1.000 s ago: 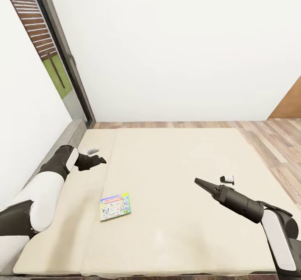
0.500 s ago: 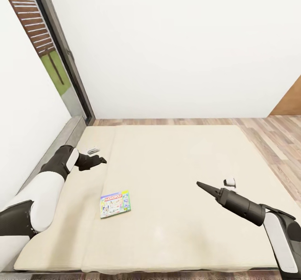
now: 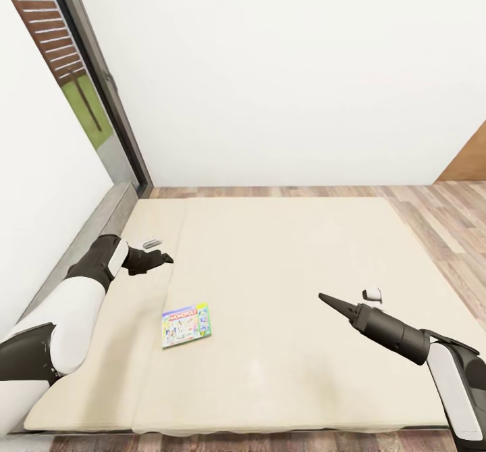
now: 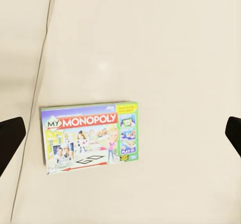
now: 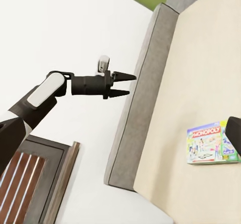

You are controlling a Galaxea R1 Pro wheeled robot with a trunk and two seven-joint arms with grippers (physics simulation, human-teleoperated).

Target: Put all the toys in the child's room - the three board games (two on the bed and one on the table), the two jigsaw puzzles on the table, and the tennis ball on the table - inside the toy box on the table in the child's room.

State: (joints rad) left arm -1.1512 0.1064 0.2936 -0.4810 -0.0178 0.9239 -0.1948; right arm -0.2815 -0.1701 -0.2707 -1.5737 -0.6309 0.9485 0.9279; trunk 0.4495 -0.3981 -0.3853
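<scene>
One board game, a colourful My Monopoly box (image 3: 185,325), lies flat on the cream bed (image 3: 290,249), left of the middle and toward the near edge. My left gripper (image 3: 165,258) hovers above the bed, beyond the box, with its two fingers apart and nothing between them. In the left wrist view the box (image 4: 88,137) lies straight below, between the dark fingertips (image 4: 10,138). My right gripper (image 3: 324,298) hangs over the bed's right half, well away from the box, holding nothing. The right wrist view shows the box (image 5: 208,142) and the left gripper (image 5: 128,83).
A grey bed frame (image 3: 101,219) runs along the left wall, under a dark-framed window (image 3: 81,101). Wooden floor (image 3: 445,222) lies to the right of the bed and behind it. A plain white wall stands beyond.
The whole picture has shifted a little, so the camera moved. The right gripper sits slightly further right. The box and the left gripper keep their places.
</scene>
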